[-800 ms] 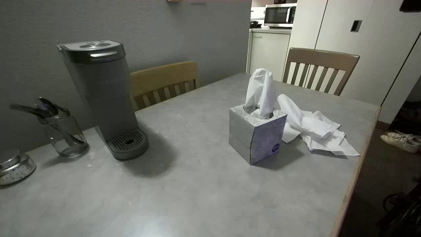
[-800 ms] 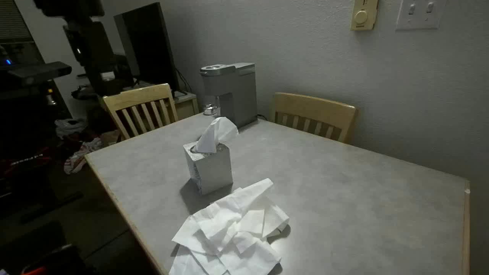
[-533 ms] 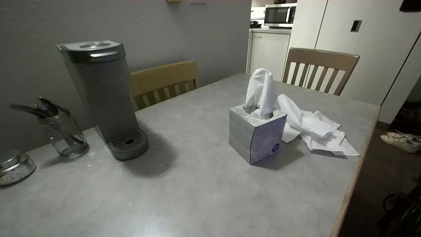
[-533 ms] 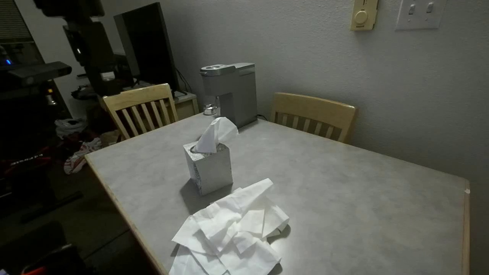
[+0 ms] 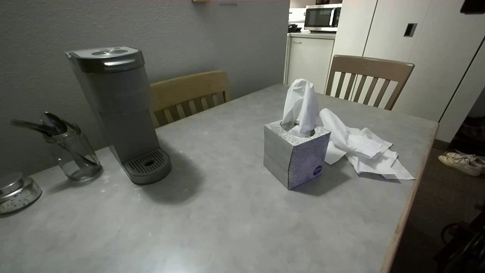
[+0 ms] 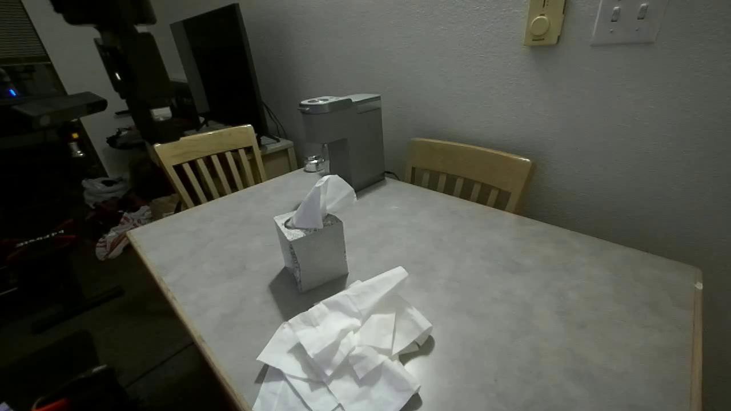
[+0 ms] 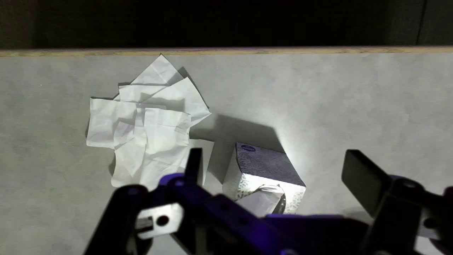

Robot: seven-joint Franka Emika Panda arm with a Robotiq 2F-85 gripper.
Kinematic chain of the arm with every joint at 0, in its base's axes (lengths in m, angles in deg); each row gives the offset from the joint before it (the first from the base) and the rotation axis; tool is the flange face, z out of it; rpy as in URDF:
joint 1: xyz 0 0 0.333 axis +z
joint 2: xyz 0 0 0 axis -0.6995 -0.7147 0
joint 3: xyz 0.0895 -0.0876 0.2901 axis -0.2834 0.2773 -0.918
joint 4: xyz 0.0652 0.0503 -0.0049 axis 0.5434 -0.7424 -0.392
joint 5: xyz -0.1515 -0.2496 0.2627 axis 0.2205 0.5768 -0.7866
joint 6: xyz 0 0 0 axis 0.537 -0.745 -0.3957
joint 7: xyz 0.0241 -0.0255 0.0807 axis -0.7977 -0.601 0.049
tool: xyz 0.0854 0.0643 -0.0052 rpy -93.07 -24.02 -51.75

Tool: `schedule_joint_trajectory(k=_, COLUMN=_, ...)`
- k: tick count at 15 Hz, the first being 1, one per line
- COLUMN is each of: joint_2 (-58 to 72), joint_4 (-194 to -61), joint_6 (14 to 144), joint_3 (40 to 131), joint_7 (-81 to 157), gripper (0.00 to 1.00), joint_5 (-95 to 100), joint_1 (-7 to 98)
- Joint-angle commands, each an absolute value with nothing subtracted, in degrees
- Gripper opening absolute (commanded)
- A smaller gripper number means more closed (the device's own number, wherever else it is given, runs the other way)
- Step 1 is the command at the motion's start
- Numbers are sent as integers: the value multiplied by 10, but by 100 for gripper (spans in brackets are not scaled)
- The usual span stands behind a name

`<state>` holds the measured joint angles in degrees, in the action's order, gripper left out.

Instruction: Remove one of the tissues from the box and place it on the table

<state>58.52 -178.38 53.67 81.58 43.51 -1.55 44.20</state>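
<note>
The box point(image 5: 278, 151) stands upright on the light-grey table point(image 5: 219, 227); it also shows in an exterior view point(image 6: 317, 260) and in the wrist view point(image 7: 267, 164). A white tissue point(image 5: 301, 104) stands up out of its top slot, as an exterior view point(image 6: 322, 202) also shows. In the wrist view the tissue point(image 7: 260, 202) is partly hidden by my gripper. My gripper point(image 7: 274, 161) is wide open, with nothing between its fingers. The box lies below it, between the fingers in the picture. Several loose white tissues point(image 7: 152, 141) lie crinkled beside the box; an exterior view shows them too point(image 6: 348, 342).
A grey coffee maker point(image 5: 117, 102), a jar with cutlery point(image 5: 75, 155) and a small jar point(image 5: 17, 193) stand on the table. Wooden chairs point(image 6: 468, 165) stand around it. The table's edge point(image 7: 247, 51) runs close past the loose tissues. A dark shape point(image 6: 137, 80) hangs at upper left.
</note>
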Motion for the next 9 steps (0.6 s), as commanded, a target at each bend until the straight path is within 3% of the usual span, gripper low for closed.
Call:
schedule_joint_trajectory(k=1, joint_2=584, joint_4=-1785, joint_6=542, joint_3=816, joint_7=436, gripper=100, joint_5=-13, joint_1=442)
schedule_joint_trajectory(k=9, joint_2=552, joint_4=-1780, joint_6=577, joint_3=817, joint_7=445, gripper=100, joint_5=-6, joint_1=443)
